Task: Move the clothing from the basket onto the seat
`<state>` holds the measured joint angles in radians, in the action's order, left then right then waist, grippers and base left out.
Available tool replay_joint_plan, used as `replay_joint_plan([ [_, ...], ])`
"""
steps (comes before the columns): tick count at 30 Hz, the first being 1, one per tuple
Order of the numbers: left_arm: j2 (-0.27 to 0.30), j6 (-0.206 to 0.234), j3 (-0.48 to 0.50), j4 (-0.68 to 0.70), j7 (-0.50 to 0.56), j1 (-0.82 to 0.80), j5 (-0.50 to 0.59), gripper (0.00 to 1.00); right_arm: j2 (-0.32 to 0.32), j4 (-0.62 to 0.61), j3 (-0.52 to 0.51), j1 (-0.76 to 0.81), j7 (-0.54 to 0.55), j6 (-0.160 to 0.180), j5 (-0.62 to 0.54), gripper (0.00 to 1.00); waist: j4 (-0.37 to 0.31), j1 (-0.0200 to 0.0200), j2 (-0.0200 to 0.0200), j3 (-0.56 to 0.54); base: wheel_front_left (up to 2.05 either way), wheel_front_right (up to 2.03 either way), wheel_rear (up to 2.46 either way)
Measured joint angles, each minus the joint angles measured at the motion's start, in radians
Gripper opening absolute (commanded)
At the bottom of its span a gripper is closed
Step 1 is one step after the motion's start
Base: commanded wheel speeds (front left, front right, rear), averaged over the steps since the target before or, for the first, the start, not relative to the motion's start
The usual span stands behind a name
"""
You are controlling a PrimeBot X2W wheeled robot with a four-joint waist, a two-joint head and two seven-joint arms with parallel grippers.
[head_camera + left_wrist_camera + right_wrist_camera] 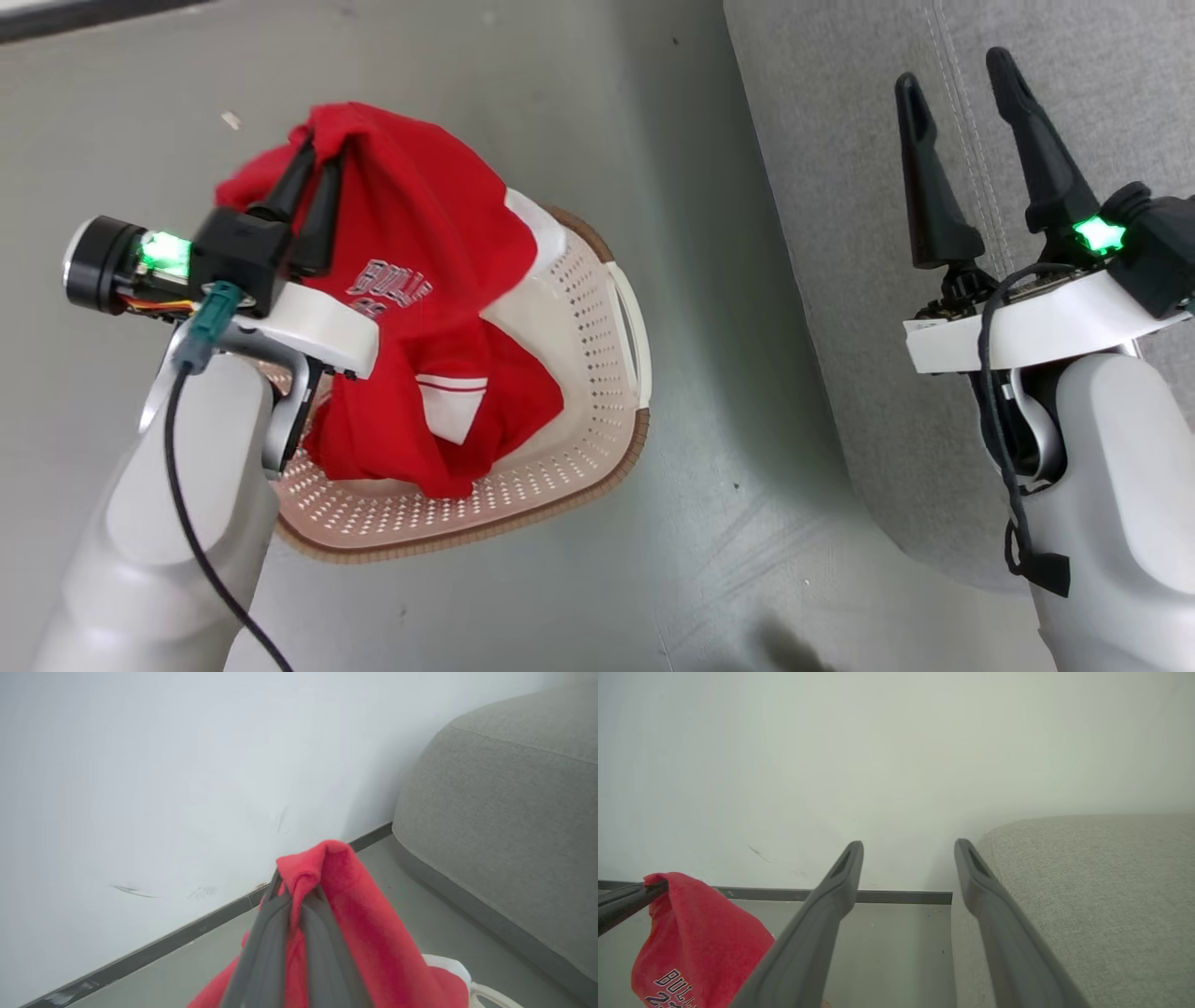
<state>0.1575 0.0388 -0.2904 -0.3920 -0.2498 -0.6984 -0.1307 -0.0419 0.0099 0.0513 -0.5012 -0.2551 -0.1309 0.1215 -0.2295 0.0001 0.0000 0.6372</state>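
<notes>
Left gripper [320, 154] has its two dark fingers pressed together on a fold of the red clothing [420, 224], pinching the cloth near its top edge. In the left wrist view the fabric bunches over and between the fingertips. Right gripper [957, 73] is spread wide with nothing between its fingers, and it hovers over the edge of the grey sofa [840, 187], fingers pointing away from the robot.

Below the left arm, the cream basket [597, 373] stands on the grey floor [560, 93], a white handle on the side towards the sofa and a brown rim around it. The clothing hangs from the pinched fold and drapes down into the basket, where its lower folds lie against the perforated wall and the base. Part of the white-edged lettering shows on the front, with a white striped panel lower down and white trim by the far rim. Whether this is one garment or several bunched together cannot be told.

Sofa and basket stand near each other with a strip of floor between them. Beyond both, a dark skirting board [187, 938] runs along the foot of a pale wall [140, 765].
</notes>
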Motion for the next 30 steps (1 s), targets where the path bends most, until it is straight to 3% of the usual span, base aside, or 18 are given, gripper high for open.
replay_joint_plan([
  [16, 0.035, 0.011, 0.094, 0.19, -0.003, 0.158, -0.067, 0.0, -0.003, 0.035, 0.058, 0.029, 0.0, 0.0, -0.062, 1.0, 0.079, 0.0, 0.0, -0.167, 0.0, 0.0, 0.0],
  [30, 0.037, -0.042, 0.061, 0.223, -0.002, 0.264, -0.112, 0.0, -0.006, 0.069, 0.064, 0.184, 0.0, 0.0, -0.071, 1.0, 0.132, -0.0001, 0.0, -0.332, 0.0, 0.0, 0.0],
])
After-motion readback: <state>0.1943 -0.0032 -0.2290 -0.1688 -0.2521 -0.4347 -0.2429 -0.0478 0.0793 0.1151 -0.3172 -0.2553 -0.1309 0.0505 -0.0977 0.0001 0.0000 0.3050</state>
